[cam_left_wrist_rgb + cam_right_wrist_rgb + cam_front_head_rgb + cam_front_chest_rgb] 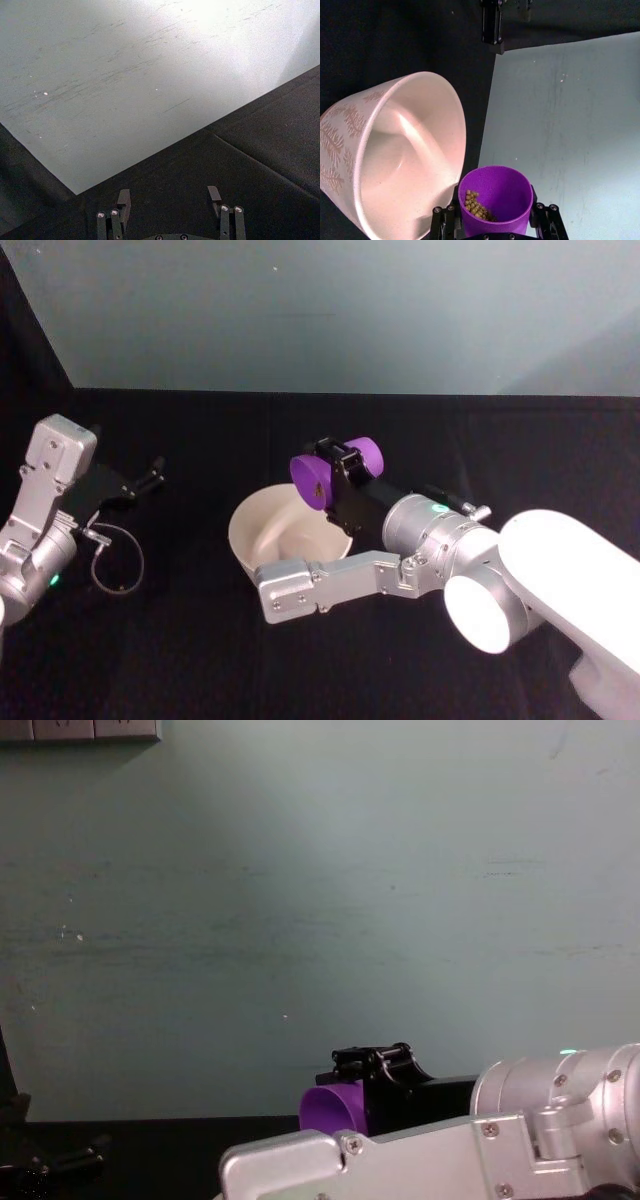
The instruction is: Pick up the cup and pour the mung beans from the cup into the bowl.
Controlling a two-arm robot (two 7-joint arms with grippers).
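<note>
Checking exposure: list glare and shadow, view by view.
Head view: the right arm's shell glares white. Left wrist view, over the open left gripper: glare washes the wall. Right wrist view: a bright streak lies inside the bowl; the beans sit shaded in the cup, held by the right gripper.

The right arm [330, 585] covers the lower right edge of the bowl [262, 530]. In the chest view it hides most of the cup [328, 1112].

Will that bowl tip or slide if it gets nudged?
Tipping seems unlikely: the bowl looks wide, sitting on the black cloth. It looks like glazed ceramic, so probably heavy and breakable. Being empty, it might slide.
</note>
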